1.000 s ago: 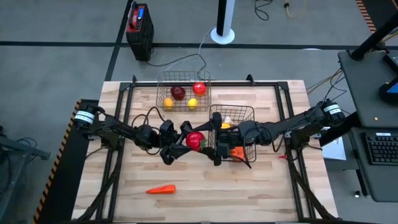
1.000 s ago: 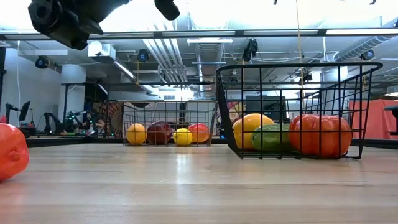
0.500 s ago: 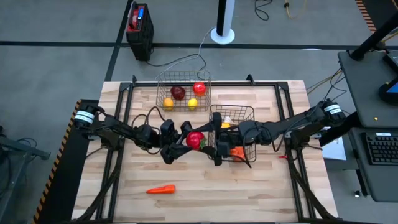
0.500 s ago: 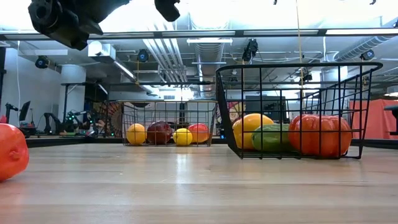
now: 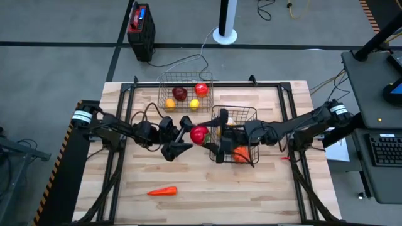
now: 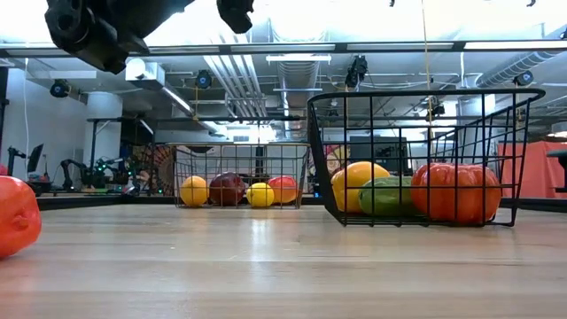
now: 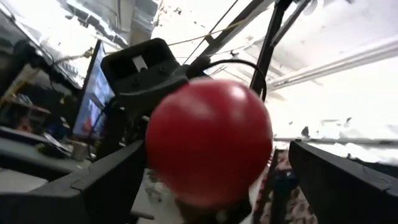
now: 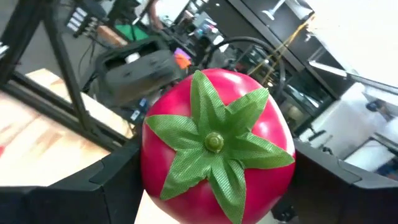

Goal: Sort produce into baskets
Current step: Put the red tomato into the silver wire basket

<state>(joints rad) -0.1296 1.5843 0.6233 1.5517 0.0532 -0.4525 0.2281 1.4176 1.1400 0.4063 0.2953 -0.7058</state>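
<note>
A red tomato point(image 5: 199, 134) with a green leaf cap hangs above the middle of the table, between my two grippers. My right gripper point(image 5: 211, 136) reaches in from the right, over the near basket point(image 5: 250, 114), and is shut on the tomato. My left gripper point(image 5: 182, 135) faces it from the left and is open. Its fingers point(image 7: 339, 186) stand wide on either side of the tomato's round end point(image 7: 208, 140). An orange carrot point(image 5: 162, 191) lies on the table near the front edge. The far basket point(image 5: 171, 85) holds red, dark red, yellow and orange round pieces. My right gripper pinches the tomato by its two opposite sides point(image 8: 151, 177) between its two fingers point(image 8: 115, 183). It comes in about level from the table's right. The leaf cap point(image 8: 214, 142) faces back toward the wrist. The tomato is lifted clear of the table and the baskets.
The near basket point(image 6: 323, 155) holds a yellow pepper point(image 6: 356, 182), a green piece point(image 6: 387, 195) and an orange piece point(image 6: 454, 191). A red-and-black box point(image 5: 141, 28) stands on the floor beyond the table. There is free wood at the front and at the left.
The tomato has passed from my left gripper to my right. The left fingers, which held it a second ago, now stand wide and have stayed about where they were. The tomato has shifted slightly toward the far edge and stays clear of the table.
</note>
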